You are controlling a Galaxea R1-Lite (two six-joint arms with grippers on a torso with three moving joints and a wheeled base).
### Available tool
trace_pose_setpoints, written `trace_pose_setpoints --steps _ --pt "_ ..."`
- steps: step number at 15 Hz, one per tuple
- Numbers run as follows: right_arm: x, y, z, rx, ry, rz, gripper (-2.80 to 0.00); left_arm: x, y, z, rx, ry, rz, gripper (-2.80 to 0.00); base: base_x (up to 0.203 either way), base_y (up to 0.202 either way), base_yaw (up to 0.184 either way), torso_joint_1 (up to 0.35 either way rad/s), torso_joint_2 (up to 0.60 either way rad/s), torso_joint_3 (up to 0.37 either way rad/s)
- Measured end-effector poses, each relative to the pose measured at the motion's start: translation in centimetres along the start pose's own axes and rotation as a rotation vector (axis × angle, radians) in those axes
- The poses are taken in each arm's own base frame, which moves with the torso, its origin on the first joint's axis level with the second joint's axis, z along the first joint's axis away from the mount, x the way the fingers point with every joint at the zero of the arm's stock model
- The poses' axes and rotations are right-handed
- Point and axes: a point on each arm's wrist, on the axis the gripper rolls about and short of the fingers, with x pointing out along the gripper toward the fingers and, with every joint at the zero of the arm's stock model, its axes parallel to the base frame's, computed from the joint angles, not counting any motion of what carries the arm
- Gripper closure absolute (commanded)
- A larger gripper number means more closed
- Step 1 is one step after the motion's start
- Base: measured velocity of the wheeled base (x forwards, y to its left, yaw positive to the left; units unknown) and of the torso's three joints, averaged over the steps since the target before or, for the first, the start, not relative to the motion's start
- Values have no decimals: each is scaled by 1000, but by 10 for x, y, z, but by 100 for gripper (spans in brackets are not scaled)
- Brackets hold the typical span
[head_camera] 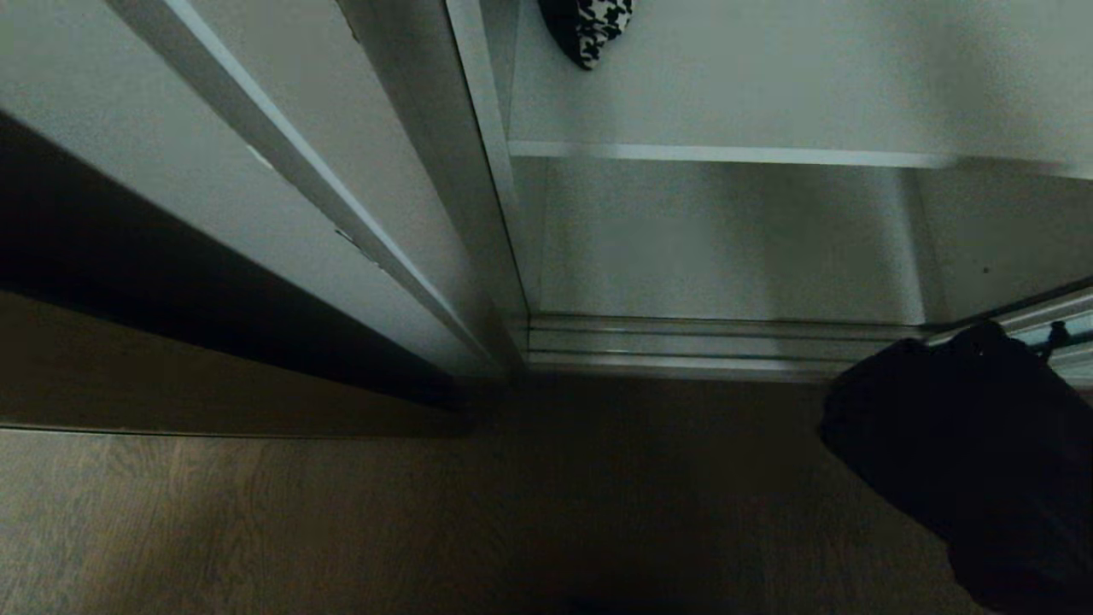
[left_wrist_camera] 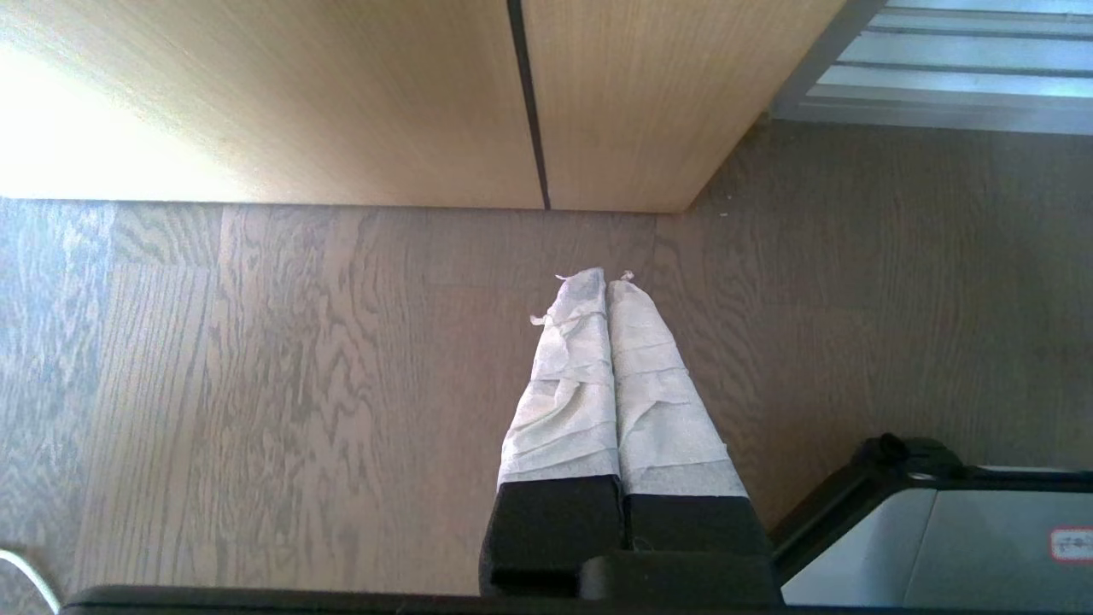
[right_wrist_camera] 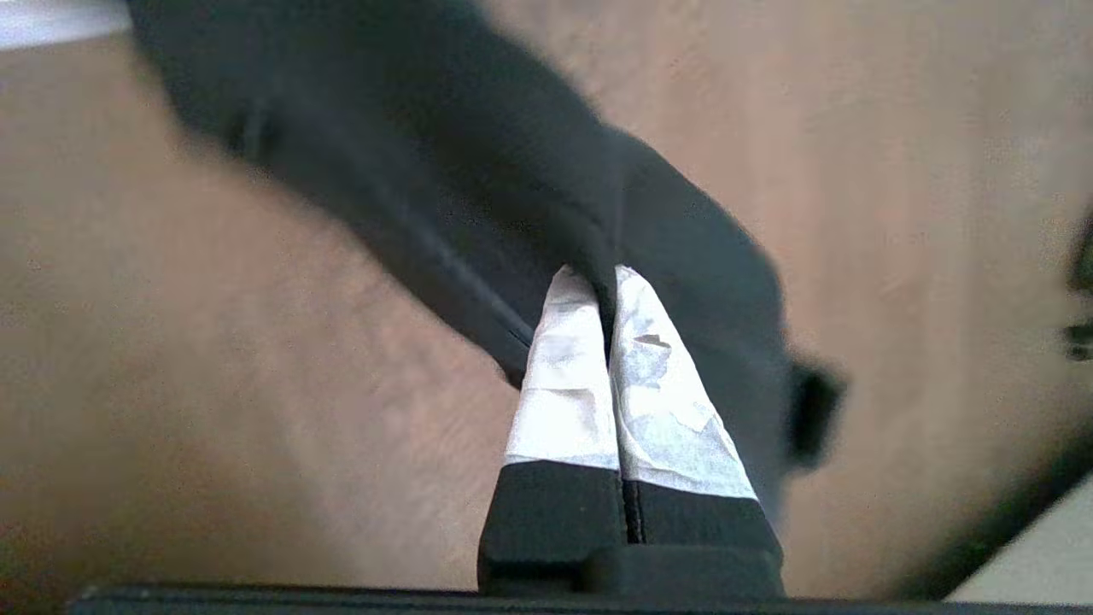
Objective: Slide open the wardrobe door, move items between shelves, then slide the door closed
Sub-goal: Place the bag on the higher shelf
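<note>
The soft black bag (head_camera: 965,444) hangs low at the right, in front of the open wardrobe and above the wood floor. My right gripper (right_wrist_camera: 605,278) is shut on a fold of the black bag (right_wrist_camera: 444,154); in the head view the bag hides it. The houndstooth cloth (head_camera: 589,30) lies on the upper white shelf (head_camera: 726,154). The sliding wardrobe door (head_camera: 359,145) stands pushed to the right, leaving the shelves exposed. My left gripper (left_wrist_camera: 606,280) is parked over the floor, shut and empty.
Silver floor tracks (head_camera: 683,346) run along the wardrobe's bottom edge. The compartment under the white shelf shows nothing inside. A light wood door (left_wrist_camera: 341,102) stands left of the wardrobe. Part of my base (left_wrist_camera: 939,530) shows beside the left gripper.
</note>
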Motion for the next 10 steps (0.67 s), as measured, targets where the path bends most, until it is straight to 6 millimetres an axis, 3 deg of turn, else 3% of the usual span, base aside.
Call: trace_pose_setpoints --steps 6,10 --pt "-31 -6 -1 103 63 70 0 0 0 0 0 0 0 0 0 0 0 0 0 0" --pt "-43 -12 6 117 14 76 0 0 0 0 0 0 0 0 0 0 0 0 0 0"
